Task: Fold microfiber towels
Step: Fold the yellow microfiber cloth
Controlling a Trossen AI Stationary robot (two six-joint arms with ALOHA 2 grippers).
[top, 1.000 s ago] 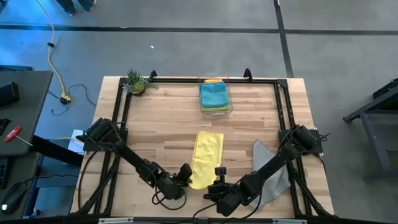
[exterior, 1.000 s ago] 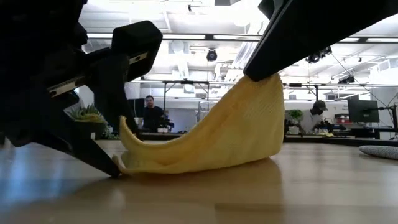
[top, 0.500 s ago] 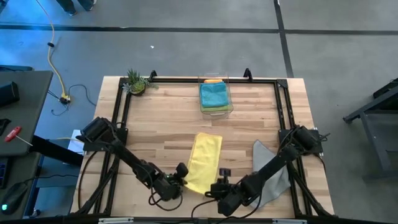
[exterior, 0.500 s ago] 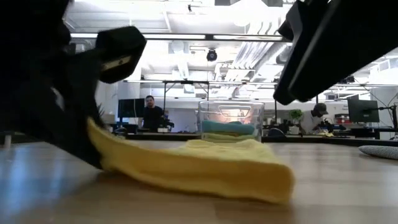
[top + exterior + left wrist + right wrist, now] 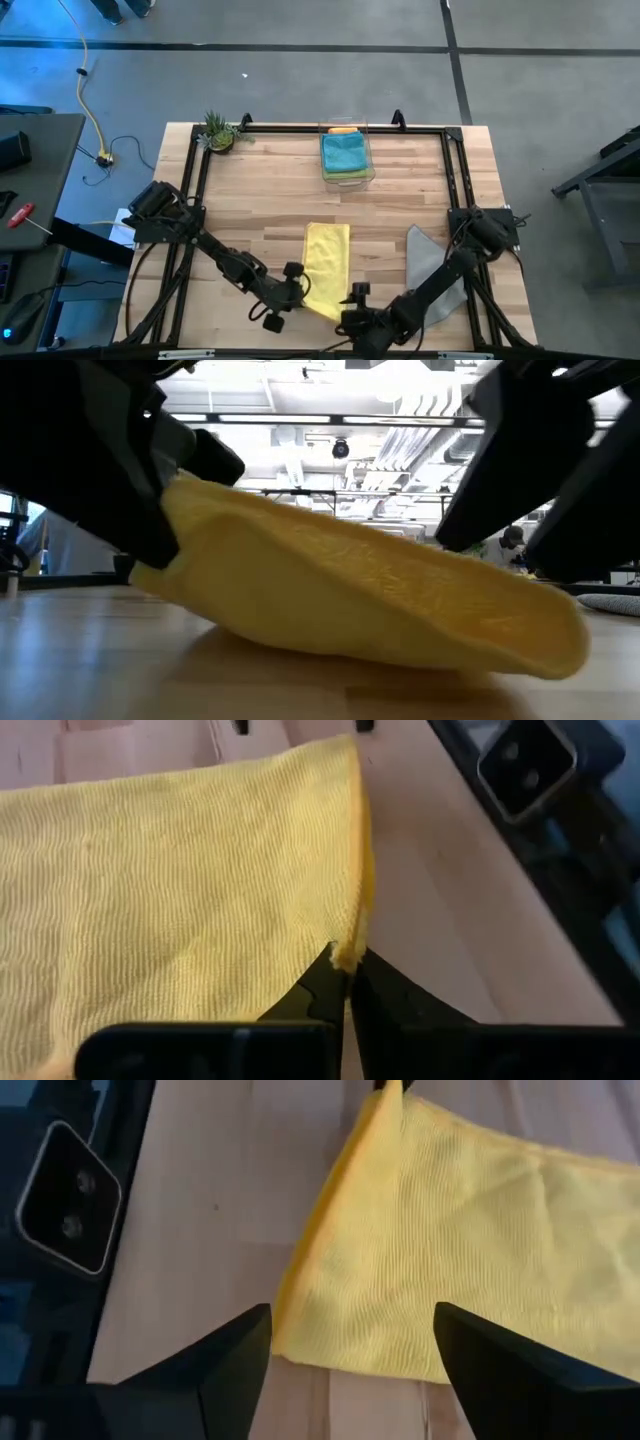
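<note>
The left gripper (image 5: 345, 982) pinches the ribbed yellow towel's (image 5: 325, 265) corner. The right gripper (image 5: 350, 1342) gapes wide beside that towel's folded edge.

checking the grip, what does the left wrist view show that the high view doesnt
Only the left wrist view: the left gripper shut on a corner of the yellow towel.

Only the high view: the grey towel lying by the right arm, the clear bin with the teal towel on top, and the right gripper beside the yellow towel.

Both: the yellow towel on the wooden table.
</note>
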